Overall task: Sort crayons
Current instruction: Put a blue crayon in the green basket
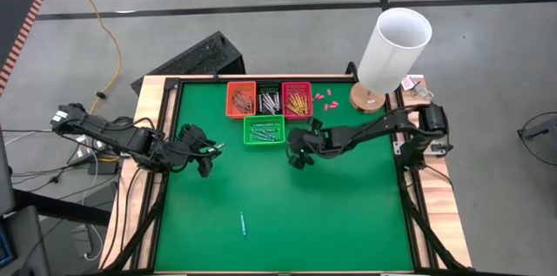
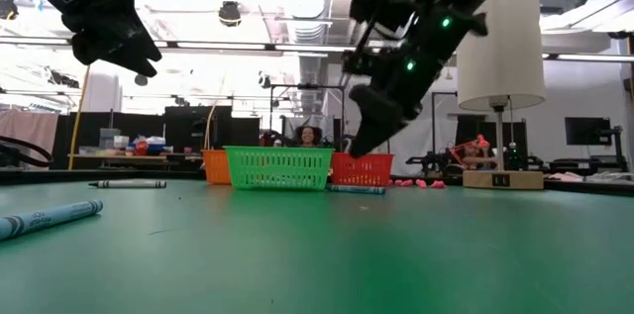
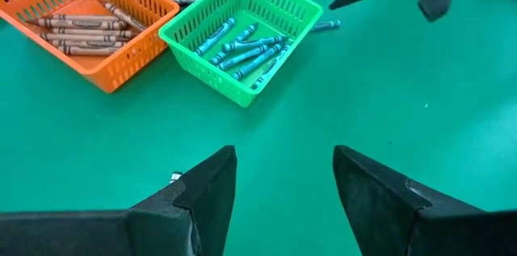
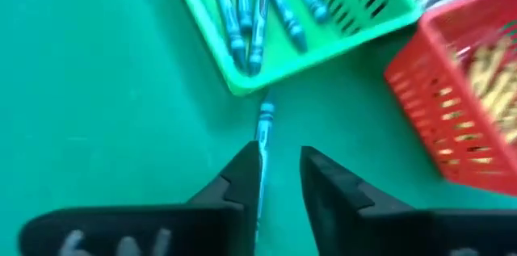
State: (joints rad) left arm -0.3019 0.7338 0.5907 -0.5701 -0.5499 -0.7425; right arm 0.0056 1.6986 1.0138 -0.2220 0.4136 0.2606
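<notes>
The thin blue-teal crayon (image 4: 264, 127) lies on the green tabletop (image 4: 97, 86) just ahead of the right gripper's (image 4: 280, 177) slightly parted, empty fingers, beside the green plastic basket (image 4: 242, 78); it could roll or get nudged away, missing its basket

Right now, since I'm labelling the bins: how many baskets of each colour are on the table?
Orange basket: 1
Green basket: 1
Red basket: 1
Dark basket: 1
Total: 4
</notes>
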